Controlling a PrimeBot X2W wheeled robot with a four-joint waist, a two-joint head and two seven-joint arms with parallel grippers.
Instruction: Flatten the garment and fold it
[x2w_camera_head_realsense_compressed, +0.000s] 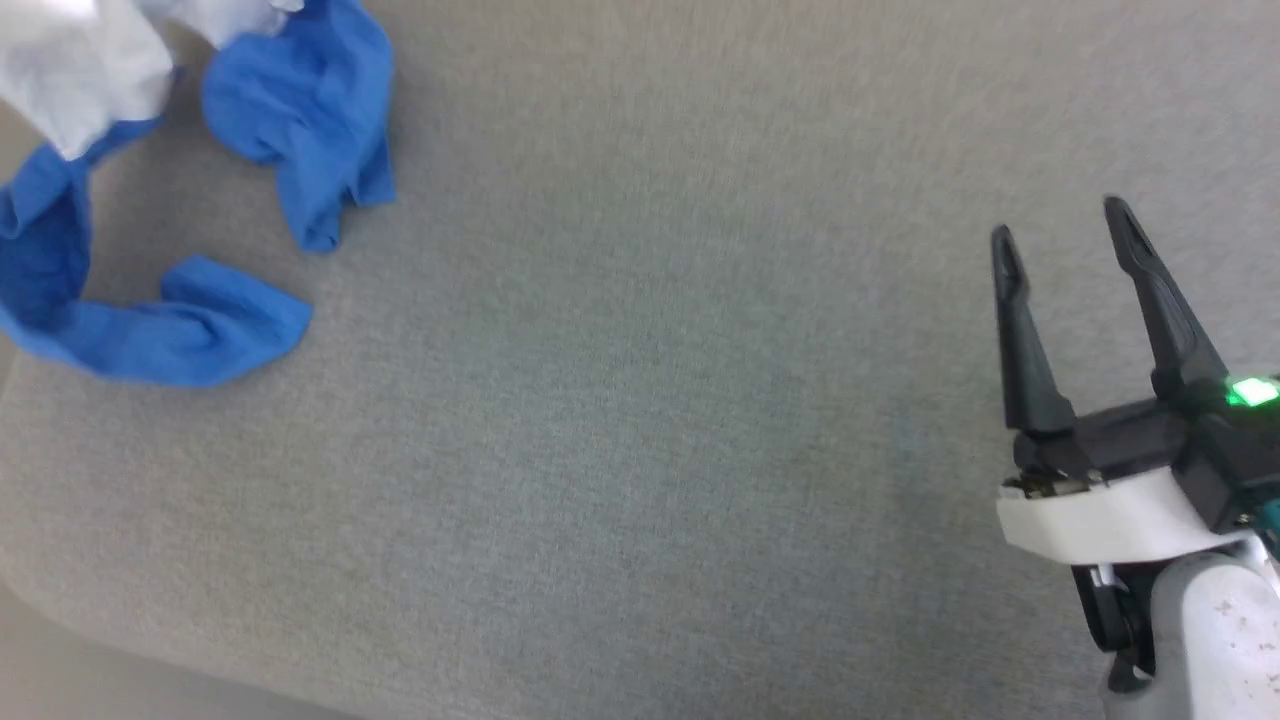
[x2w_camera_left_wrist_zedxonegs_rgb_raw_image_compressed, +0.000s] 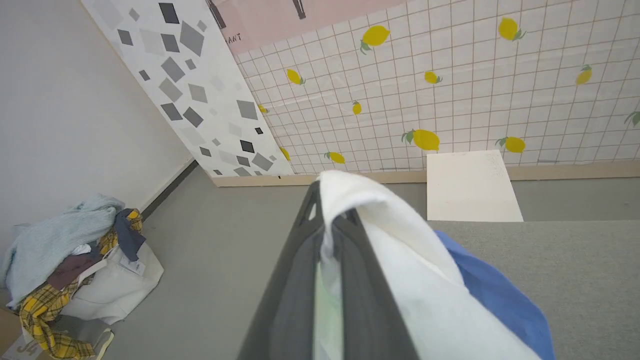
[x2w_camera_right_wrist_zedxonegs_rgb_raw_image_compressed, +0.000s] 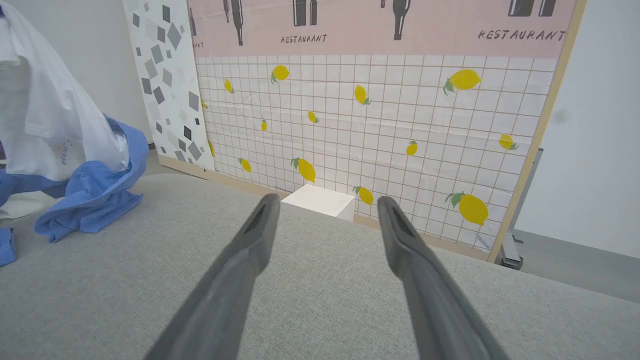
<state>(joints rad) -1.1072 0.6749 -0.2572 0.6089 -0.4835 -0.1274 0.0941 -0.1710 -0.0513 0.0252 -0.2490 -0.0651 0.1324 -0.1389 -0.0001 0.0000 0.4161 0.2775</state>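
The left gripper (x2w_camera_left_wrist_zedxonegs_rgb_raw_image_compressed: 331, 220) is pinching a white fold of the garment (x2w_camera_left_wrist_zedxonegs_rgb_raw_image_compressed: 400, 260) between closed jaws and holding it up off the grey counter (x2w_camera_left_wrist_zedxonegs_rgb_raw_image_compressed: 575, 280), probably so the crumpled cloth can hang out before spreading. The right gripper (x2w_camera_head_realsense_compressed: 1065, 235) is hovering well apart, jaws wide and empty, likely free for a second corner. The head view is showing blue sleeves trailing on the counter at far left. The left wrist view is giving the pinch itself, and the right wrist view the draped white body.
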